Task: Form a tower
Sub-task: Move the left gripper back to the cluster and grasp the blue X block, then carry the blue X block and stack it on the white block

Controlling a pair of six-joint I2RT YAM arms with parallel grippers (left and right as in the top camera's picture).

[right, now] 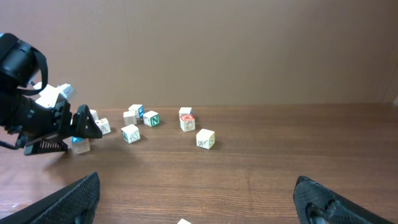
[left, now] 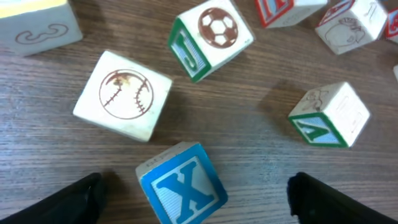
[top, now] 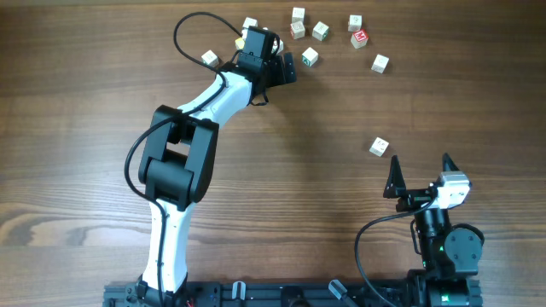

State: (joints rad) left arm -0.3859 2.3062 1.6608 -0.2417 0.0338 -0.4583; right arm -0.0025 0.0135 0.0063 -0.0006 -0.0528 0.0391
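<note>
My left gripper [left: 196, 193] is open over the far middle of the table [top: 341, 111]. A pale cube with a blue X face [left: 183, 183] sits skewed on the wood between its black fingers [left: 81, 199], touching neither. From the right wrist view the same blue cube [right: 78, 144] lies just below that gripper [right: 87, 127]. Close beyond it lie a baseball cube [left: 124, 93], a green J and soccer-ball cube [left: 208, 34] and a green A cube [left: 329, 115]. No tower is in view; the cubes lie singly. My right gripper [top: 420, 162] is open and empty at the near right.
Several more loose cubes are scattered along the far edge [top: 355, 23], with two to the left of the left arm [top: 210, 58]. One lone cube [top: 379, 147] lies just ahead of the right gripper. The left arm [top: 183, 153] stretches diagonally across the left half.
</note>
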